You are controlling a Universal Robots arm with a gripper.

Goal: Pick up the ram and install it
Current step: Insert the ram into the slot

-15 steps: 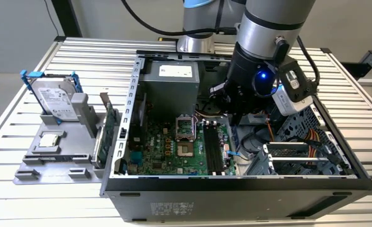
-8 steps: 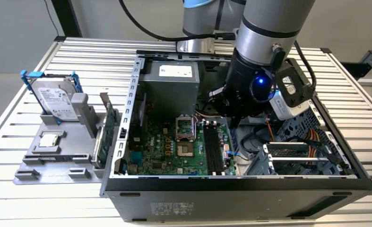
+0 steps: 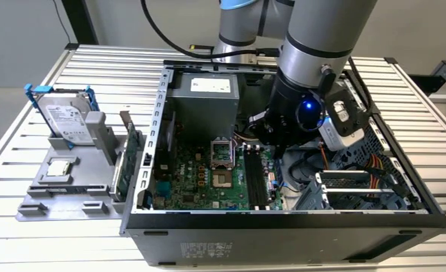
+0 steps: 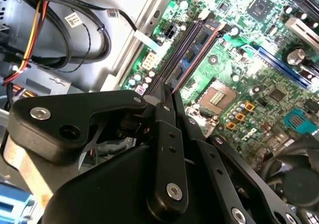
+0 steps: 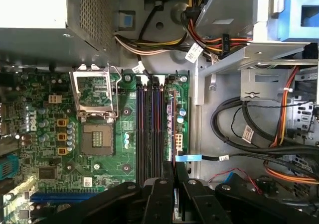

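the hand (image 5: 175, 176) is down inside the open computer case (image 3: 283, 218), right of centre in the exterior view and just over the memory slots (image 3: 254, 178). in both wrist views its two fingers (image 4: 164, 109) are drawn together to a thin line. they look closed on the top edge of the ram (image 4: 192, 55), though the contact itself is hidden behind the fingers, so that is a judgement.

the ram stands on edge in line with the slot nearest the motherboard (image 5: 99, 109) edge that faces the drive bays. its blue face and dark chips run straight away from the fingertips in the second wrist view. its long axis lies parallel to the other slots, which in the exterior view run from the middle of the frame down toward the case's near wall. i cannot tell whether it is fully seated or only resting in the slot mouth.

room is tight. a bundle of black cables (image 5: 249, 129) and a blue-tagged lead (image 5: 188, 158) lie just beside the slot on the drive-bay side. the open processor socket (image 5: 97, 139) is on the other side, well apart from the slots. over on the bench at the exterior view's left, the grey tray (image 3: 64, 195) holds the hard drive (image 3: 62, 118) and the green card (image 3: 130, 153), far from the hand.
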